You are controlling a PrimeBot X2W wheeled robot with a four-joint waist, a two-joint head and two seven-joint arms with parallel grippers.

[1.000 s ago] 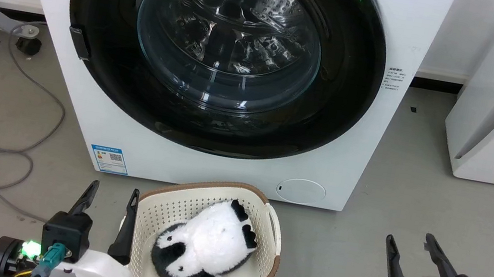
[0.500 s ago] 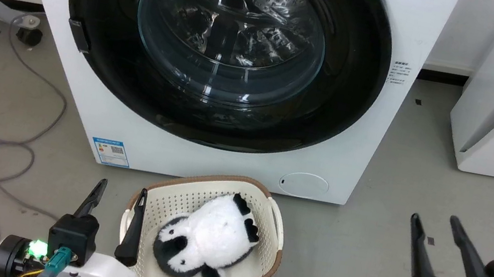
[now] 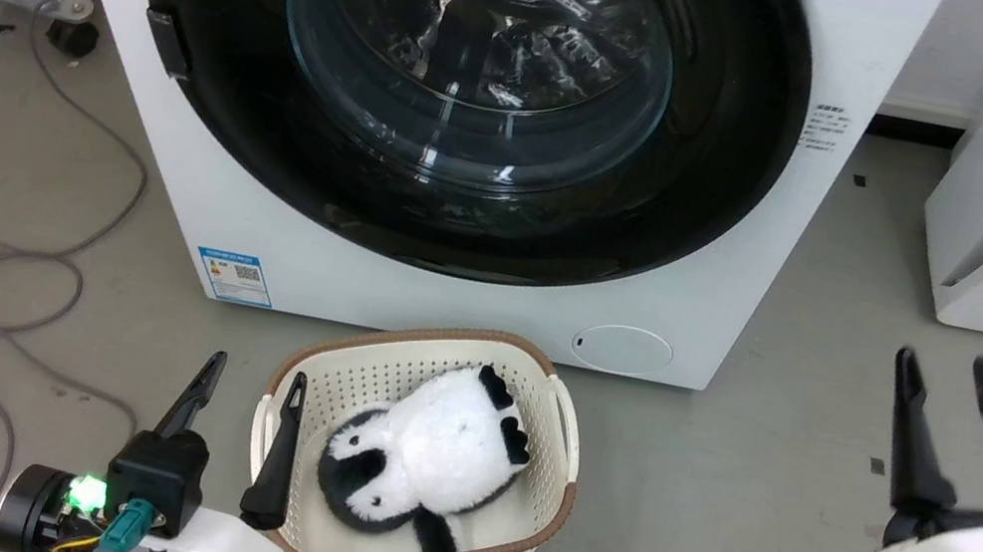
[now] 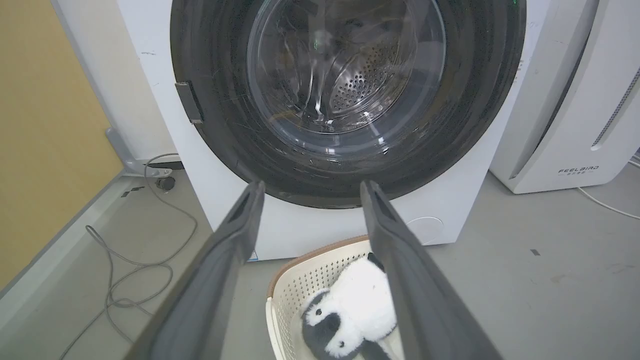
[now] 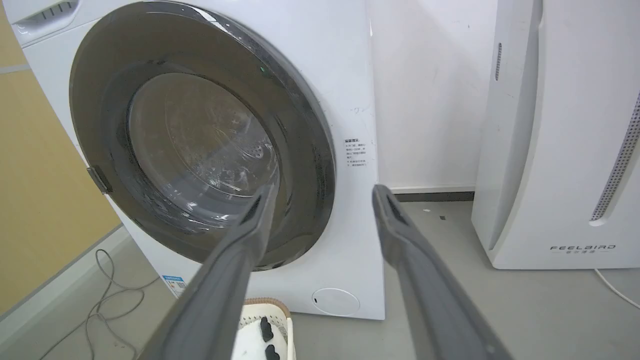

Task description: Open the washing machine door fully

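While the washing machine door sits closed flush on the washing machine, a cream perforated basket just in front of the machine holds a plush panda. Left gripper and right gripper both have fingers spread, empty, short of the machine.

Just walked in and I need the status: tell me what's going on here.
A two-armed robot faces the washing machine, whose door is shut. Both grippers are open and empty. The left gripper hovers low beside a basket holding a plush panda, and the right gripper hangs off to the right of the machine's front. Neither touches the door or the handle tab on its left edge. Opening has not yet begun.
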